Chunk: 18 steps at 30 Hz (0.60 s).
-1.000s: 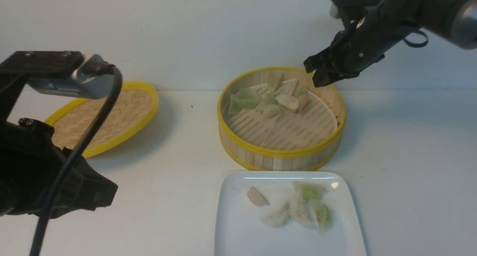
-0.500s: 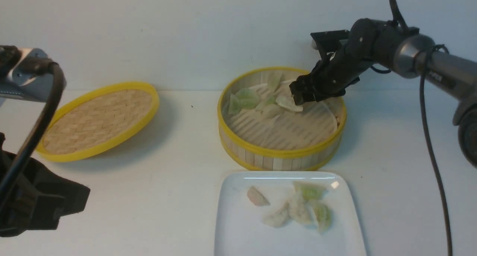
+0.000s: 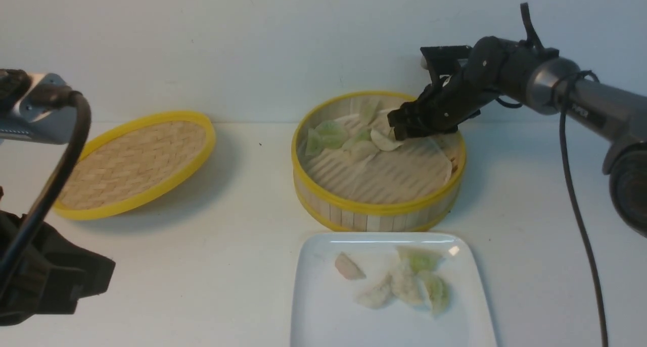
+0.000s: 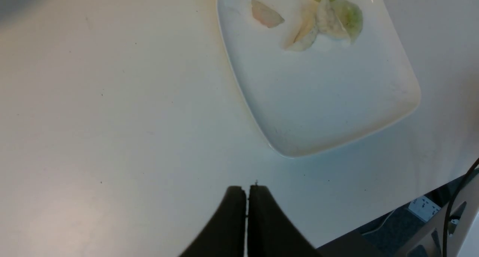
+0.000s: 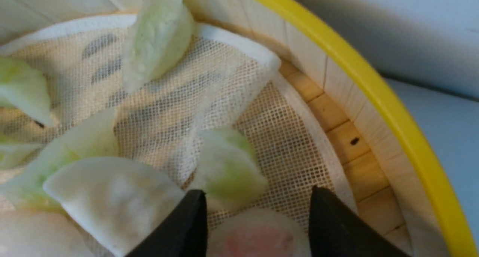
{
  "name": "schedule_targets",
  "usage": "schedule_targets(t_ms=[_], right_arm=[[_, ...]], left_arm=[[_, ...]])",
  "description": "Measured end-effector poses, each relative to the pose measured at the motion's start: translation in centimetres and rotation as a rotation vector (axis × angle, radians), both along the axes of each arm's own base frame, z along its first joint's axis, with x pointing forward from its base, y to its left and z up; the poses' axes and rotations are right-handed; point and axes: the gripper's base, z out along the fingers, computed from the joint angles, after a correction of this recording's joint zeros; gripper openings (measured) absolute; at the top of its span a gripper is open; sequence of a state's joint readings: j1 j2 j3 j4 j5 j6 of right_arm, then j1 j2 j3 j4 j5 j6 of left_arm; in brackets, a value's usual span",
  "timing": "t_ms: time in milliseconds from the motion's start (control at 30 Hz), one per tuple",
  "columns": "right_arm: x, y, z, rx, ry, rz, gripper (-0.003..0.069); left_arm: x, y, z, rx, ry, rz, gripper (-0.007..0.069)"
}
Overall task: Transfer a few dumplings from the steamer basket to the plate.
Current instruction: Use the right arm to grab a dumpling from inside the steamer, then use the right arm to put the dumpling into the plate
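1. Left gripper (image 4: 247, 191): jaws pressed together, empty, above bare table (image 4: 112, 118), apart from the plate.
2. Plate (image 3: 323, 316): nearest the robot, just in front of the basket. It holds five dumplings (image 3: 404, 285) on its far half: one pinkish, two whitish, two green.
3. Basket (image 3: 376, 209): behind the plate. More dumplings are clustered on the liner (image 3: 389, 178) at its far left.
4. Right gripper (image 3: 398, 127): inside the basket at the cluster's right edge. Its jaws are apart with a pinkish dumpling (image 5: 258, 236) between them; whether they press it cannot be told.
5. Lid (image 3: 136, 162): left of the basket, well apart, woven face up.
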<state>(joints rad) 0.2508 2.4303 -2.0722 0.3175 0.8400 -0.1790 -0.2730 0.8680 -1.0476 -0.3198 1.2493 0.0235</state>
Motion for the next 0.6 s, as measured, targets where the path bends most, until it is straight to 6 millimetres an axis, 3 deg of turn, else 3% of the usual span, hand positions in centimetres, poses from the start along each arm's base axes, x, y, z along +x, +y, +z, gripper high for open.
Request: schedule_targets(t_ms=[167, 333, 600], right_arm=[[-1.1, -0.4, 1.1, -0.056, 0.073, 0.043, 0.0323], [-2.1, -0.6, 4.0, -0.072, 0.079, 0.063, 0.0323], [-5.0, -1.3, 12.9, -0.065, -0.014, 0.096, 0.0319]], left_arm=[[0.0, 0.0, 0.0, 0.003, 0.0, 0.003, -0.0006], [0.0, 0.0, 0.0, 0.004, 0.0, 0.004, -0.0006], [0.0, 0.0, 0.0, 0.004, 0.0, 0.004, -0.0006]])
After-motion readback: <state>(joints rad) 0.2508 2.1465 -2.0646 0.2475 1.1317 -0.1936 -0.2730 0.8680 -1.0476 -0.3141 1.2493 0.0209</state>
